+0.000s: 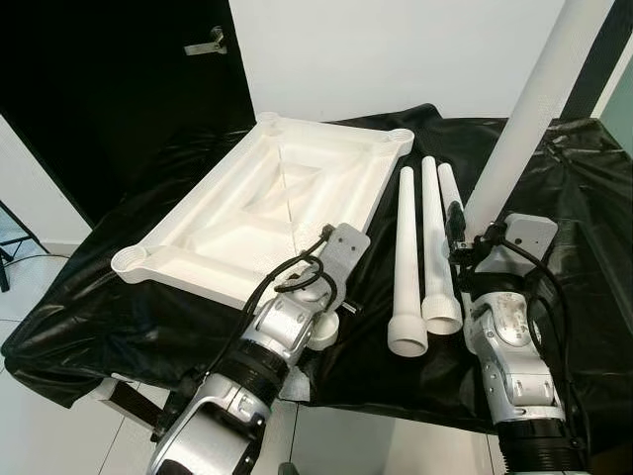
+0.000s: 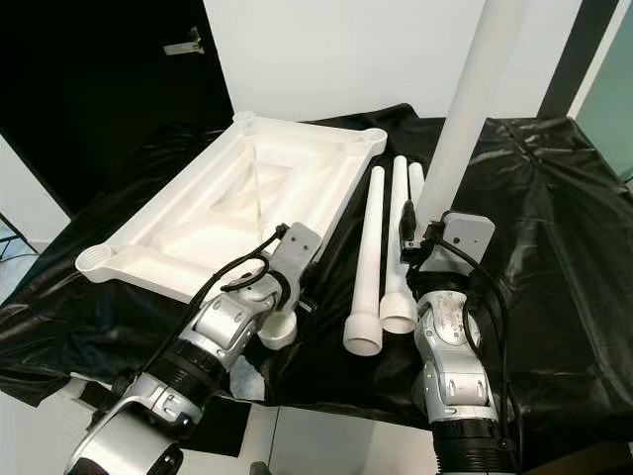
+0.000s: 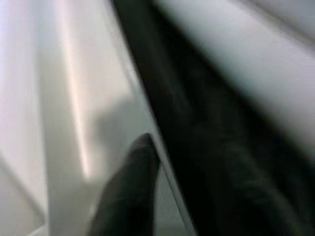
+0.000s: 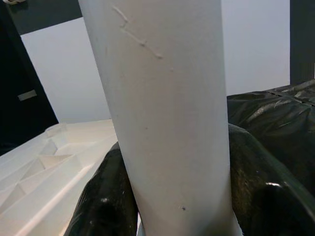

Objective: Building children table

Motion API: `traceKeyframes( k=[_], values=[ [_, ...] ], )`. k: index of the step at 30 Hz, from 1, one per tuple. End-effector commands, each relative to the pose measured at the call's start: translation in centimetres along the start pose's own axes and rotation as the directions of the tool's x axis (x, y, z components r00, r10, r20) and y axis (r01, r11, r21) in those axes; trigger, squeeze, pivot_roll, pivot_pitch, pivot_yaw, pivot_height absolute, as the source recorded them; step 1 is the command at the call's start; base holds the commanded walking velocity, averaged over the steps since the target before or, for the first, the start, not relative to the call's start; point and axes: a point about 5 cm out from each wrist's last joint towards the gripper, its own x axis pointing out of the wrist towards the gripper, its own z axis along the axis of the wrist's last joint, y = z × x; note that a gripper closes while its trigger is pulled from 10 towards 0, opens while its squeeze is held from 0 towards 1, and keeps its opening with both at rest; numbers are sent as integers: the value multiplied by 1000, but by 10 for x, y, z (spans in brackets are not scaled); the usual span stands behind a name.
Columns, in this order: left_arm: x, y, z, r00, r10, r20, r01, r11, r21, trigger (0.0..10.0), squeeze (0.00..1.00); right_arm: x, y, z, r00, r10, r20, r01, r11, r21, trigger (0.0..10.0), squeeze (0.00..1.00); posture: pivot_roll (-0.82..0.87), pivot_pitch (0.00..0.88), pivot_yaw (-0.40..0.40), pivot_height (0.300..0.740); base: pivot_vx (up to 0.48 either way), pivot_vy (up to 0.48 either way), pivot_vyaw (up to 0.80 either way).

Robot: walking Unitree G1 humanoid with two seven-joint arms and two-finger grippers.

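Observation:
The white table top (image 1: 237,213) lies upside down on a black cloth, with round sockets at its corners. Three white legs (image 1: 406,257) lie side by side on the cloth to its right. A fourth white leg (image 1: 524,109) stands tilted upward, and my right gripper (image 1: 463,236) is shut on its lower part; the right wrist view has this leg (image 4: 167,123) between the two black fingers (image 4: 106,196). My left gripper (image 1: 341,247) is at the table top's near right edge, above the corner socket (image 1: 321,332).
The black cloth (image 1: 584,228) covers a low surface whose front edge runs just before my arms. A dark door with a metal handle (image 1: 206,42) stands at the back left, a white wall behind. Pale floor (image 1: 20,287) shows at the left.

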Motion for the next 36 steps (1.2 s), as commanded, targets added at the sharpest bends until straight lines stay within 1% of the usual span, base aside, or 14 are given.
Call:
traceKeyframes(
  k=[1, 4, 11, 12, 13, 16, 18, 19, 21, 22, 24, 28, 35, 36],
  values=[
    [-3, -40, -11, 876, -480, -42, 480, 877, -11, 10000, 1000, 1, -1, 4, 1000, -5, 13, 5, 1000, -4, 10000, 0, -123, 30, 85, 740, 0, 0, 0],
    [-3, -42, -10, 863, -505, -19, 505, 863, -8, 10000, 1000, 1, -3, 4, 1000, -7, 13, 7, 1000, -7, 10000, 0, -124, 29, 85, 740, 0, 0, 0],
    [-2, -29, 2, 907, -412, 91, 409, 911, 44, 10000, 1000, 2, -5, 5, 1000, -9, 14, 9, 1000, -13, 10000, 0, -125, 29, 86, 740, 0, 0, 0],
    [-4, -23, 9, 907, -389, 161, 388, 921, 37, 10000, 141, 2, -5, 5, 1000, -8, 12, 9, 1000, -14, 10000, 0, -127, 26, 83, 740, 0, 0, 0],
    [-12, -17, 19, 888, -387, 249, 388, 921, 48, 10000, 0, 2, -5, 4, 1000, -7, 8, 8, 1000, -14, 10000, 0, -126, 25, 82, 740, 0, 0, 0],
    [-20, -14, 27, 856, -408, 319, 415, 909, 49, 10000, 0, 2, -5, 3, 1000, -6, 5, 6, 1000, -14, 10000, 0, -123, 23, 79, 740, 0, 0, 0],
    [-42, -10, 38, 763, -493, 418, 501, 860, 99, 10000, 0, 2, -3, 2, 1000, 2, -1, -2, 1000, -14, 10000, 0, -112, 19, 74, 740, 0, 0, 0],
    [-42, -10, 38, 763, -493, 418, 501, 860, 99, 10000, 0, 2, -3, 2, 1000, 2, -1, -2, 1000, -14, 10000, 0, -112, 19, 74, 740, 0, 0, 0],
    [-56, -8, 36, 706, -557, 438, 546, 821, 165, 10000, 0, 4, -1, 1, 1000, 12, -4, -12, 1000, -12, 10000, 0, -109, 18, 73, 740, 0, 0, 0],
    [-56, -8, 36, 706, -557, 438, 546, 821, 165, 10000, 0, 4, -1, 1, 1000, 12, -4, -12, 1000, -12, 10000, 0, -109, 18, 73, 740, 0, 0, 0],
    [-65, 4, 26, 684, -611, 398, 576, 788, 218, 10000, 0, 5, 0, 1, 1000, 18, -3, -18, 1000, -10, 10000, 0, -108, 18, 71, 740, 0, 0, 0],
    [-72, 19, 13, 691, -636, 344, 581, 771, 260, 10000, 0, 5, 0, 1, 1000, 18, -3, -18, 1000, -10, 10000, 0, -107, 19, 69, 740, 0, 0, 0],
    [-88, 46, -10, 697, -648, 309, 621, 760, 193, 10000, 0, 4, 0, 0, 1000, 16, -10, -16, 1000, -10, 10000, 0, -105, 22, 68, 740, 0, 0, 0],
    [-89, 52, -12, 714, -631, 304, 606, 774, 181, 10000, 0, 4, 0, 0, 1000, 16, -10, -16, 1000, -10, 10000, 0, -104, 23, 68, 740, 0, 0, 0]
  ],
)
